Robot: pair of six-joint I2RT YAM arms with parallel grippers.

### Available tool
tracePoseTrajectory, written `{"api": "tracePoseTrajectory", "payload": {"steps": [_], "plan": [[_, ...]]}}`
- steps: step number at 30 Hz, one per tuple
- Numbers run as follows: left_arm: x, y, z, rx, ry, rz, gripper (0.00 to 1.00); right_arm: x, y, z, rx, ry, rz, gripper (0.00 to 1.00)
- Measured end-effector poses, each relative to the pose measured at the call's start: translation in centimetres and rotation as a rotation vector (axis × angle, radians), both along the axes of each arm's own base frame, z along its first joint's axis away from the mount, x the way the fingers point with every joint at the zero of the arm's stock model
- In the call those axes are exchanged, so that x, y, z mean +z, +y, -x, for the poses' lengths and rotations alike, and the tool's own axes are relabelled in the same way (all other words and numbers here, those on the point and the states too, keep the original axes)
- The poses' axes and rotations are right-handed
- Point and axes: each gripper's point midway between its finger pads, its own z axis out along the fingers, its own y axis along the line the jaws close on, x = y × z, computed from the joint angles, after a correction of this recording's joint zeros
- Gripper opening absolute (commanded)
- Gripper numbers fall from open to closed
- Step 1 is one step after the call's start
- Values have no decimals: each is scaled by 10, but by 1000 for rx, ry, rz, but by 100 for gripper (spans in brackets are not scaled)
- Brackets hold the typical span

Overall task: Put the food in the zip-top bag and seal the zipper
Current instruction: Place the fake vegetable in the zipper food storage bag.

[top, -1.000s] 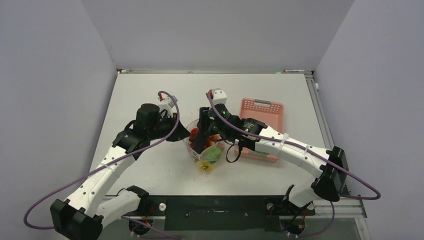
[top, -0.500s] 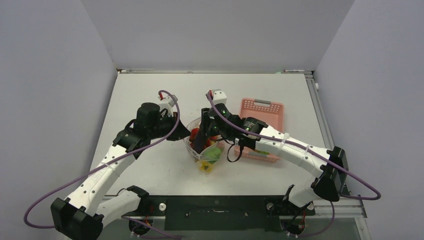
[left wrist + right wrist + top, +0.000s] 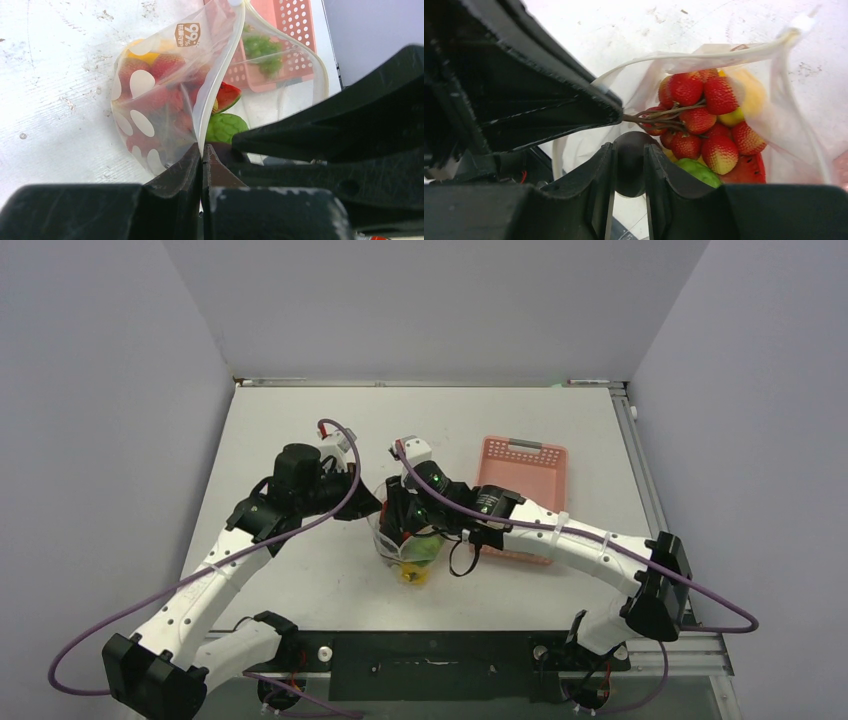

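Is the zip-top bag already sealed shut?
No, in the left wrist view the zip-top bag gapes open at its mouth, one edge pinched by the left gripper, food visible inside.

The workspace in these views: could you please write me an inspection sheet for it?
Surface: white table, scuffed and speckled.
Job's things: zip-top bag stands open, zipper unsealed; strawberries, a yellow piece and a green piece inside; green leafy piece seen through the bag, in bag or basket unclear.
Clutter: pink basket beside the bag, partly under the right arm.
Grippers: left gripper, jaws shut on the bag's mouth edge; right gripper, jaws shut on a dark piece at the bag's mouth.
Cables: purple cable loops along each arm; black cable hangs near the bag.
Surroundings: grey walls on three sides; nothing else seen.
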Motion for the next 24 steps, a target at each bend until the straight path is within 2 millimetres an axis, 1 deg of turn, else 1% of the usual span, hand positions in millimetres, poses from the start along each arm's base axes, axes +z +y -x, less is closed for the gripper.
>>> {"api": "tracePoseTrajectory", "payload": {"steps": [7, 12, 17, 24], "plan": [[3, -1, -1, -3, -2, 4, 0, -1, 15, 22, 78, -14, 4, 25], [4, -2, 0, -6, 4, 7, 0, -1, 17, 25, 86, -16, 4, 26], [7, -2, 0, -6, -1, 10, 0, -1, 14, 24, 74, -20, 19, 32], [11, -2, 0, -6, -7, 13, 0, -10, -5, 19, 26, -25, 112, 37]]}}
